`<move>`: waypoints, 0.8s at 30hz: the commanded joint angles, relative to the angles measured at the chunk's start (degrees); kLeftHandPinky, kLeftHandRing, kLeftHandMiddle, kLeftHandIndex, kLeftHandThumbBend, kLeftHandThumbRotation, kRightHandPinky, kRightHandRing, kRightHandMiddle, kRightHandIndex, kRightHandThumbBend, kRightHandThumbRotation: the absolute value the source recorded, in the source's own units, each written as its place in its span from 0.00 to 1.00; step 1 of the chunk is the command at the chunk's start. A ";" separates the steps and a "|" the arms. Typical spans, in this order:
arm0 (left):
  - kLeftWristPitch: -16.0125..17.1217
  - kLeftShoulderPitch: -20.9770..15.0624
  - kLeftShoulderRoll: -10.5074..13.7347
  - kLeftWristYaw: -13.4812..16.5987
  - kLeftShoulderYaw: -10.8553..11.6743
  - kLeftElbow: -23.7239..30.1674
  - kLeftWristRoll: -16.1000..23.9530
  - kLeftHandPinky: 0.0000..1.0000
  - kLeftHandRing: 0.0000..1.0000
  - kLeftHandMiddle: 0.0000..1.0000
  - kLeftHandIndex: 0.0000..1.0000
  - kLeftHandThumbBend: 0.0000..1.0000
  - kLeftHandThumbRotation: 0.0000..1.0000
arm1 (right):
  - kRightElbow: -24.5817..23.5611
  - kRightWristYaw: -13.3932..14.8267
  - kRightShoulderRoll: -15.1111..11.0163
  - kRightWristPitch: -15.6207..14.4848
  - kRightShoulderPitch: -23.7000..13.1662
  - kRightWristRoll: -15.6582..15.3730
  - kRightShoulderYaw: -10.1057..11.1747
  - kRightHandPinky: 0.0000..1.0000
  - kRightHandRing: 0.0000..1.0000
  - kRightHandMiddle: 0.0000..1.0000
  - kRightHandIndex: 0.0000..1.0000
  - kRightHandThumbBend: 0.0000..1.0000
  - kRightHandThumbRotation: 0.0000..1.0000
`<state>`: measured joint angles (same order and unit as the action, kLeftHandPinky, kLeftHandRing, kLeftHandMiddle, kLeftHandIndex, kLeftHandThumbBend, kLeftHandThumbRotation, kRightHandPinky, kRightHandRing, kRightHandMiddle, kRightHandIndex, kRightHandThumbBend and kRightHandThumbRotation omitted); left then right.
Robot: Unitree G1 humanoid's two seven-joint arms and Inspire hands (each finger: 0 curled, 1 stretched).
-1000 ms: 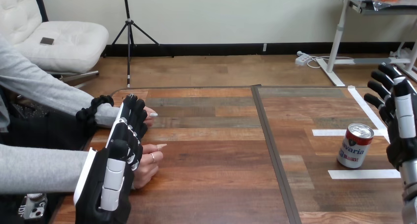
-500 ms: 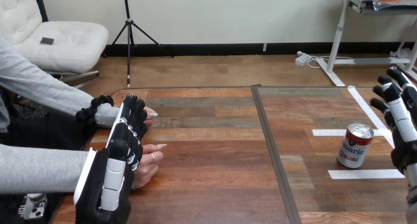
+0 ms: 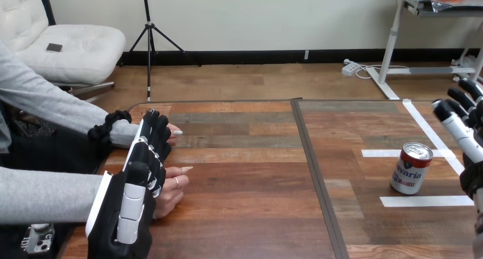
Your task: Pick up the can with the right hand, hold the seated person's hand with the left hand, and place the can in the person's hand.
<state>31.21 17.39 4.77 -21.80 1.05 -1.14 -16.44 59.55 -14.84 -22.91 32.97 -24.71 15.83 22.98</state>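
The red-and-white can stands upright on the right part of the desk, between white tape strips. The right hand hangs near it, straight-fingered, holding nothing. The left hand hovers straight-fingered beside the person's nearer hand, gripping nothing that I can see

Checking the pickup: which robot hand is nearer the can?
The right hand, open just right of the can, not touching; the left hand hovers far left by the person's hands.
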 commanded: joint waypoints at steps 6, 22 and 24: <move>0.27 -2.96 -0.35 -0.13 0.42 0.38 -0.68 1.00 1.00 1.00 1.00 0.78 0.95 | -0.50 0.00 -1.18 -0.19 -5.32 0.04 0.14 0.87 0.91 0.91 0.93 1.00 0.12; 0.28 -3.36 -0.45 -0.90 0.41 -0.03 -1.81 1.00 1.00 1.00 1.00 0.75 0.95 | -0.69 0.43 -1.29 -0.31 -5.12 -0.76 -0.25 0.89 0.94 0.94 0.97 1.00 0.04; 0.12 -3.30 -0.55 -1.04 0.36 0.13 -2.18 1.00 1.00 1.00 1.00 0.74 0.95 | -0.65 0.52 -1.31 -0.29 -5.13 -0.87 -0.28 0.90 0.95 0.95 0.98 1.00 0.03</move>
<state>31.11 17.33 4.74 -22.39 1.02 -1.25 -17.44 59.58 -14.39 -22.91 32.19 -25.15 15.43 22.98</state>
